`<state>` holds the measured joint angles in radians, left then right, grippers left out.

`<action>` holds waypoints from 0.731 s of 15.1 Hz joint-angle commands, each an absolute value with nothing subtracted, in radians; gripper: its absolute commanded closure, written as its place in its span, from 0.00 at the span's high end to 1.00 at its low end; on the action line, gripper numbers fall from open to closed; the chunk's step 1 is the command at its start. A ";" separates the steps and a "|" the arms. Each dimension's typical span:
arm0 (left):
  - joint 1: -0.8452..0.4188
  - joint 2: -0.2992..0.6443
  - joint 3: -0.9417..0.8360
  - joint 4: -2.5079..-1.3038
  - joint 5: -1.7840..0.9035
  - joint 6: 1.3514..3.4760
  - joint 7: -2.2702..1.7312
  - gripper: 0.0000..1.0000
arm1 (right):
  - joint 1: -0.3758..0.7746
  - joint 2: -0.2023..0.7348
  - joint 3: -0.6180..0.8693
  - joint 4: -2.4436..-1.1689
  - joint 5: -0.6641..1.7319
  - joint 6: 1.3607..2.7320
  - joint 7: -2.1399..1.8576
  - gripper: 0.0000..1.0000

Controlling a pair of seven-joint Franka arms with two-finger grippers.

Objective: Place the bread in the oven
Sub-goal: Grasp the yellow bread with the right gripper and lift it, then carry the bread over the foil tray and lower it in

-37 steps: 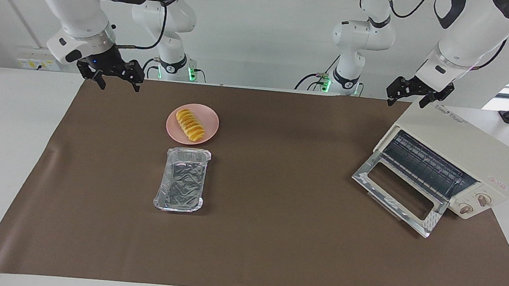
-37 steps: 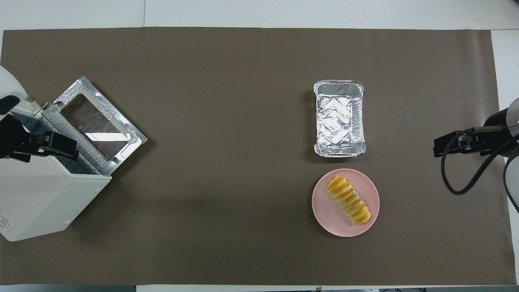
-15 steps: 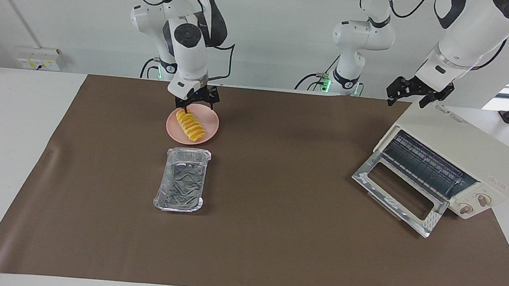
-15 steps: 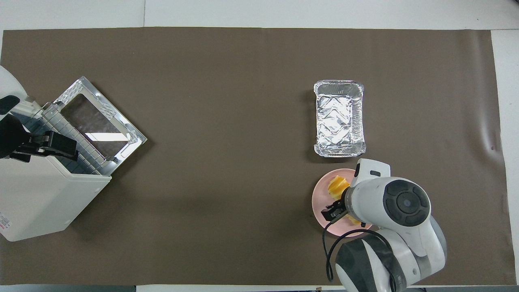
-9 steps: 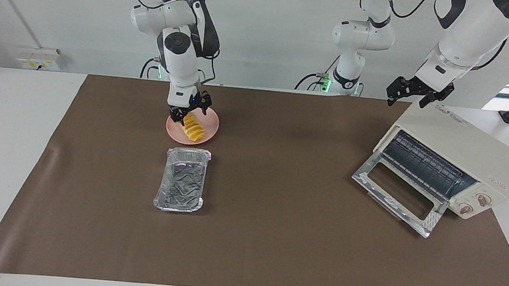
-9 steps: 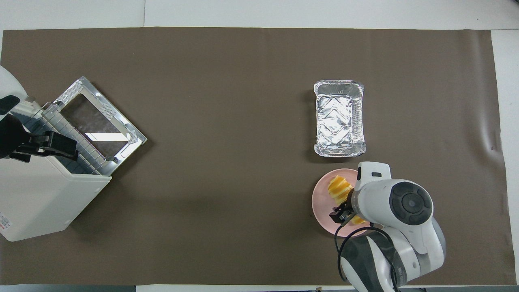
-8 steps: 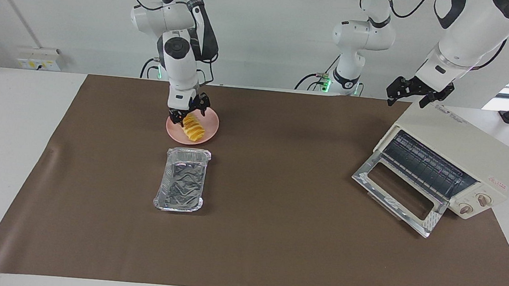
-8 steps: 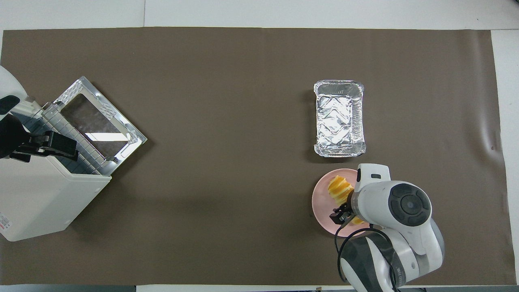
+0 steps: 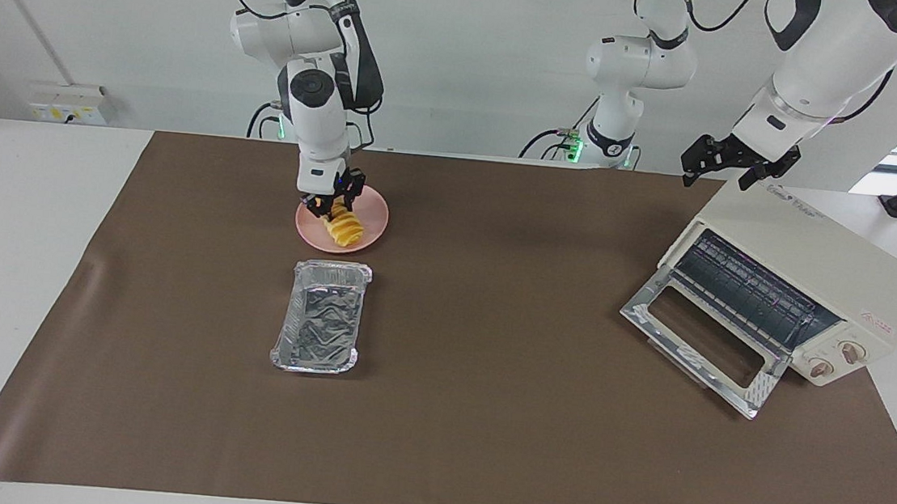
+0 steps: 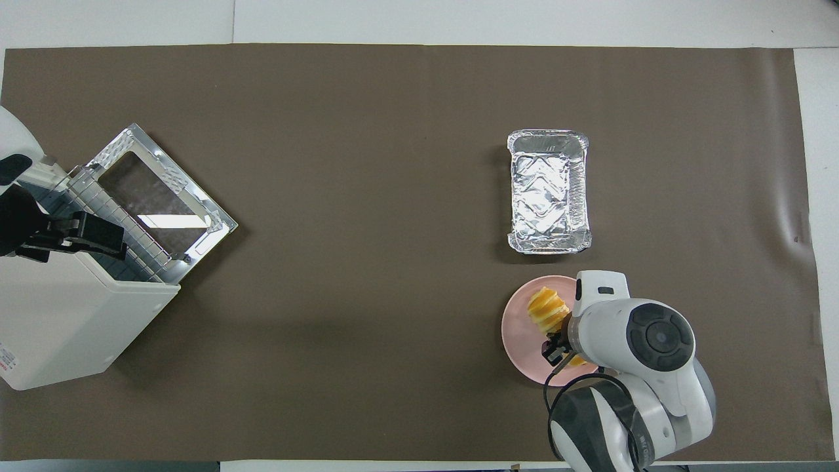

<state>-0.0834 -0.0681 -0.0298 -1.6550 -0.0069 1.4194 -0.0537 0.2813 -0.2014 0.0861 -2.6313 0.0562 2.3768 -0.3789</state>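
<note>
The bread (image 9: 345, 229), a ridged golden loaf, lies on a round pink plate (image 9: 371, 214) at the right arm's end of the table. My right gripper (image 9: 331, 207) reaches straight down onto the loaf's middle, its fingers closed in against the loaf's sides. From overhead the wrist hides the middle, and some of the bread (image 10: 546, 307) shows on either side of it. The cream oven (image 9: 815, 253) stands at the left arm's end with its glass door (image 9: 699, 339) dropped open. My left gripper (image 9: 737, 168) waits open over the oven's top.
A silver foil tray (image 9: 331, 268) lies just past the plate, farther from the robots. A brown mat (image 9: 483, 417) covers the table between the tray and the oven. From overhead, the oven's wire rack (image 10: 131, 244) shows inside the open front.
The right arm swung in from the table's end and came down on the bread. In the last half second its fingers closed on the loaf, and the plate shifted slightly. The left arm stayed still.
</note>
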 commanded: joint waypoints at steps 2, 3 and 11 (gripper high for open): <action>-0.072 -0.098 -0.031 -1.690 -0.023 1.442 -0.046 1.00 | 0.270 -0.222 0.084 -2.594 0.069 2.320 -0.406 0.00; -0.072 -0.098 -0.031 -1.690 -0.023 1.442 -0.046 1.00 | 0.264 -0.225 0.081 -2.541 0.071 2.234 -0.407 0.00; -0.072 -0.098 -0.031 -1.690 -0.023 1.442 -0.046 1.00 | 0.078 -0.057 0.080 -1.973 0.069 1.800 -0.275 0.00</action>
<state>-0.0834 -0.0681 -0.0298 -1.6550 -0.0069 1.4194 -0.0537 0.0916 -0.1682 0.0701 -2.1300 0.0576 1.8598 -0.3598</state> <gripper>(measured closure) 0.000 0.916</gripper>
